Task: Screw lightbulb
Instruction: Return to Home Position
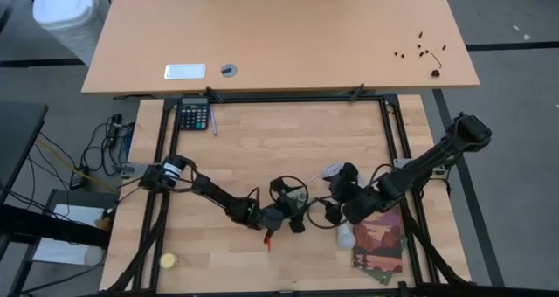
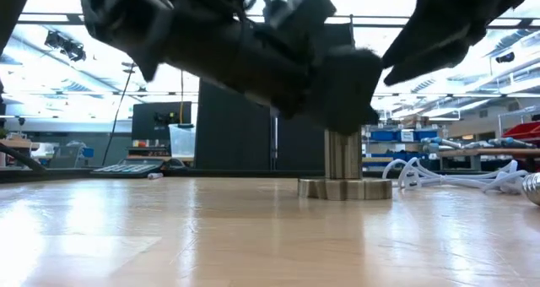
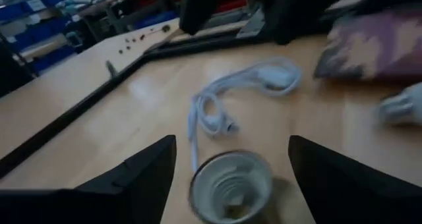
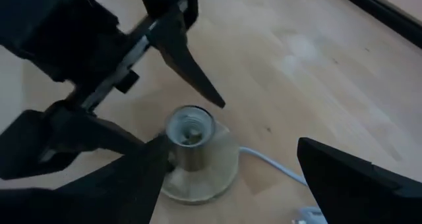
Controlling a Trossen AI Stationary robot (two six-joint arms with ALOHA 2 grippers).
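The socket (image 4: 190, 140), a metal tube upright on a round disc base (image 2: 344, 188), stands mid-table with its threaded mouth up and nothing in it. My left gripper (image 3: 231, 141) is open, with one finger on either side of the socket tube and a gap to each. The white lightbulb (image 1: 347, 236) lies on its side on the table, right of the socket, beside a patterned book. My right gripper (image 1: 336, 210) hovers open above the table between socket and bulb, holding nothing.
A white cord (image 3: 244, 92) runs from the socket toward the far right. The patterned book (image 1: 380, 242) lies at the near right. A yellow ball (image 1: 168, 260) sits near the front left corner, and a calculator (image 1: 193, 115) at the far left. A black frame (image 1: 390, 131) borders the work area.
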